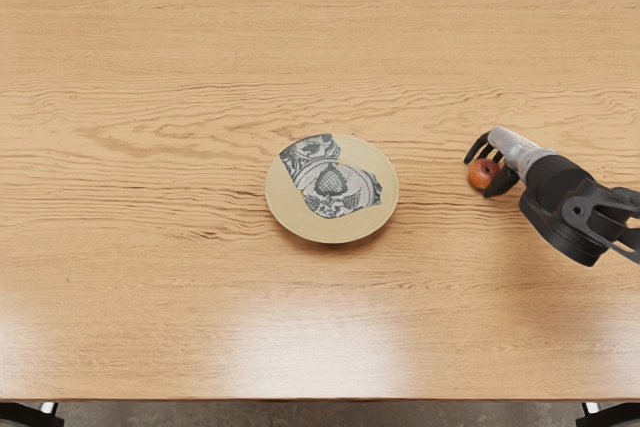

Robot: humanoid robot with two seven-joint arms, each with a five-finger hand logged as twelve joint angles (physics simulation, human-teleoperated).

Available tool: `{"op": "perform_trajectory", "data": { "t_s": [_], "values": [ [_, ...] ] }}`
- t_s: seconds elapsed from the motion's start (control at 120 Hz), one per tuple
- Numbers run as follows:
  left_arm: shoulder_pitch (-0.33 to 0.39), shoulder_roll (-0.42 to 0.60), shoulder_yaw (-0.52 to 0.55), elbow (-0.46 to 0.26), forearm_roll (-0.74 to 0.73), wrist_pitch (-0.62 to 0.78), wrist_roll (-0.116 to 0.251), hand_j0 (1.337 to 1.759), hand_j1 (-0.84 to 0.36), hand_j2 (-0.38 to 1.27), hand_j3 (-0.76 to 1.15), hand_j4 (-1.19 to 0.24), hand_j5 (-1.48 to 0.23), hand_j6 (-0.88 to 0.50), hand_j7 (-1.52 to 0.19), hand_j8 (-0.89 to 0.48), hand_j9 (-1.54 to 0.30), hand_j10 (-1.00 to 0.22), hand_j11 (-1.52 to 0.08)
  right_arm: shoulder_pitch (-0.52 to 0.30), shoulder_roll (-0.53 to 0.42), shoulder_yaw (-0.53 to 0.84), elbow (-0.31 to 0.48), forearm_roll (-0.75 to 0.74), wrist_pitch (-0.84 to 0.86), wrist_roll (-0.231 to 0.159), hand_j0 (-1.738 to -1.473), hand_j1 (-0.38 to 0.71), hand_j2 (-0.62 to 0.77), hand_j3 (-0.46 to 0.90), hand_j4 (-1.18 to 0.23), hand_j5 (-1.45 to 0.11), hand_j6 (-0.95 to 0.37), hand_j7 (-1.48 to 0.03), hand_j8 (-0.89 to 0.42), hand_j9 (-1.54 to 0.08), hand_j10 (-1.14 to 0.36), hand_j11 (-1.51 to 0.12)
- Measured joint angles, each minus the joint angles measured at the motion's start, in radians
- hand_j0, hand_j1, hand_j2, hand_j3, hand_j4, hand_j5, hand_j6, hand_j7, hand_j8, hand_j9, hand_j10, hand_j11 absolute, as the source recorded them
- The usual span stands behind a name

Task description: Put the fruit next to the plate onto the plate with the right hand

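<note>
Bright and even, sharp all over. Soft white shine low on the bench (330, 347). Thin dark shadow under the plate (283, 215).

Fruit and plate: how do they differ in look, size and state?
The fruit is small, round and red; the plate is much wider, flat and beige with a dark pattern. The right hand has its fingers curled around the fruit; nothing touches the plate. The fruit lies to the right of the plate, apart from it. Both seem to rest on the table.
</note>
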Motion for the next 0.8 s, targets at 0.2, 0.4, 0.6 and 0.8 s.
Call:
{"op": "perform_trajectory", "data": {
  "t_s": [0.2, 0.4, 0.6, 0.8],
  "values": [
    [0.000, 0.000, 0.000, 0.000, 0.000, 0.000, 0.000, 1.658, 0.07, 0.05, 0.00, -0.23, -0.30, -0.23, -0.30, -0.23, -0.30, -0.23, -0.30, 0.016, -0.001, 0.000, 0.002, 0.045, 0.008, 0.000, -1.652, 0.26, 0.21, 0.00, -0.69, -0.87, -0.48, -0.88, -0.46, -0.88, -0.68, -0.88],
    [0.000, 0.000, 0.000, 0.000, 0.000, 0.000, 0.000, 1.658, 0.07, 0.05, 0.00, -0.23, -0.30, -0.23, -0.30, -0.23, -0.30, -0.23, -0.30, 0.076, -0.019, 0.003, 0.008, 0.136, 0.075, 0.000, -1.654, 0.25, 0.33, 0.00, -0.71, -0.91, -0.53, -0.91, -0.51, -0.92, -0.70, -0.92],
    [0.000, 0.000, 0.000, 0.000, 0.000, 0.000, 0.000, 1.658, 0.07, 0.05, 0.00, -0.23, -0.30, -0.23, -0.30, -0.23, -0.30, -0.23, -0.30, 0.153, -0.059, 0.008, 0.015, 0.261, 0.217, 0.000, -1.656, 0.27, 0.40, 0.00, -0.70, -0.89, -0.55, -0.90, -0.53, -0.90, -0.69, -0.90],
    [0.000, 0.000, 0.000, 0.000, 0.000, 0.000, 0.000, 1.658, 0.07, 0.05, 0.00, -0.23, -0.30, -0.23, -0.30, -0.23, -0.30, -0.23, -0.30, 0.212, -0.076, 0.009, 0.030, 0.372, 0.310, 0.000, -1.657, 0.25, 0.27, 0.00, -0.62, -0.81, -0.54, -0.81, -0.51, -0.81, -0.62, -0.81]
  ]
}}
